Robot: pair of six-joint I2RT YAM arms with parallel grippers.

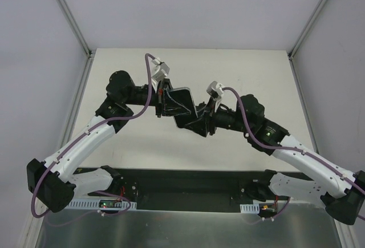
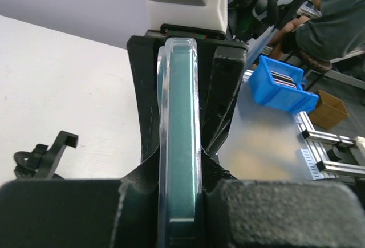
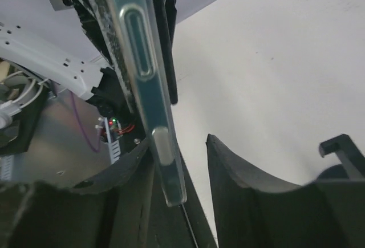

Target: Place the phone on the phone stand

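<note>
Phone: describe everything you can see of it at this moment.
The phone is a thin dark slab with a glossy face, a pale greenish edge and what looks like a clear case; two elongated side buttons show in the right wrist view. It is held on edge off the table. The left pincer is clamped on one end. The right pincer straddles the other end, one finger against it, a clear gap to the other.
</note>
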